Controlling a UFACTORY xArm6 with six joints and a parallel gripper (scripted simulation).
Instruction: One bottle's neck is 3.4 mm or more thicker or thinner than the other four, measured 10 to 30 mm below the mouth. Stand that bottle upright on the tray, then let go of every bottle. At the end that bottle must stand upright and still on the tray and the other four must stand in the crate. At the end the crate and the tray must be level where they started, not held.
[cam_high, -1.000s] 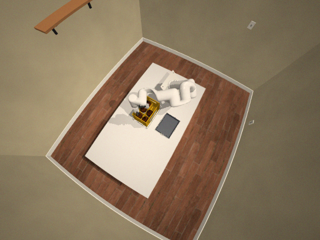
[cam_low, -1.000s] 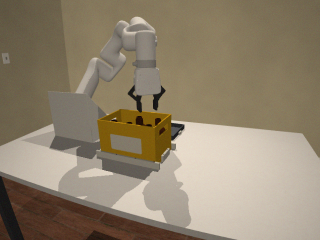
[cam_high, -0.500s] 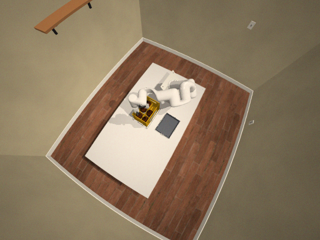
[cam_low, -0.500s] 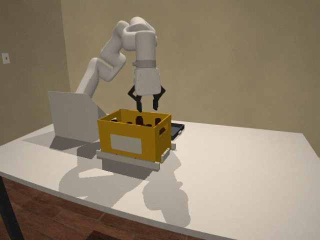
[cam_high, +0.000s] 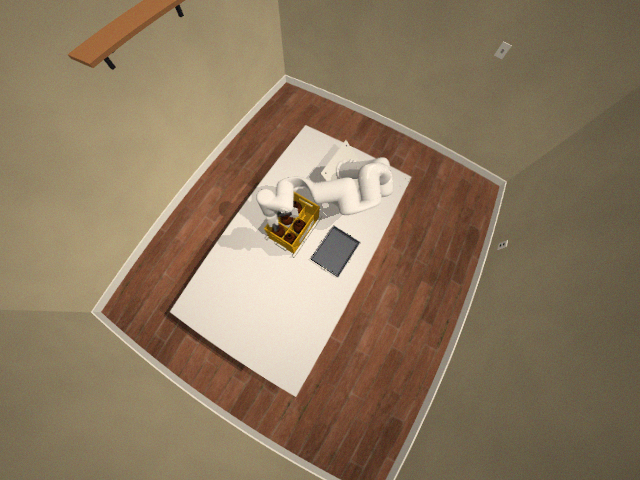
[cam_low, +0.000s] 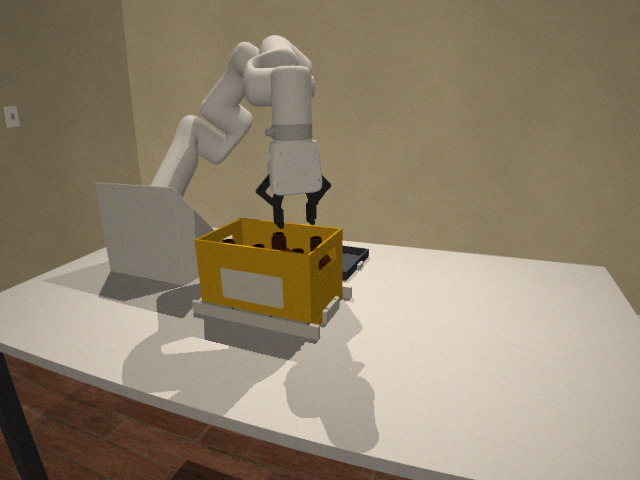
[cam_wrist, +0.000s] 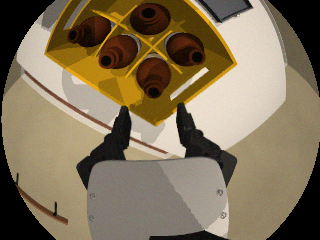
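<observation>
Gripper (cam_low: 295, 219) (cam_wrist: 153, 112) fingers apart, nothing between — hanging over the crate (cam_high: 306, 231) (cam_low: 258, 286) (cam_wrist: 112, 85), bottles (cam_high: 298, 225) (cam_low: 278, 240) (cam_wrist: 153, 77) below, likely poised to gauge necks from above.
</observation>
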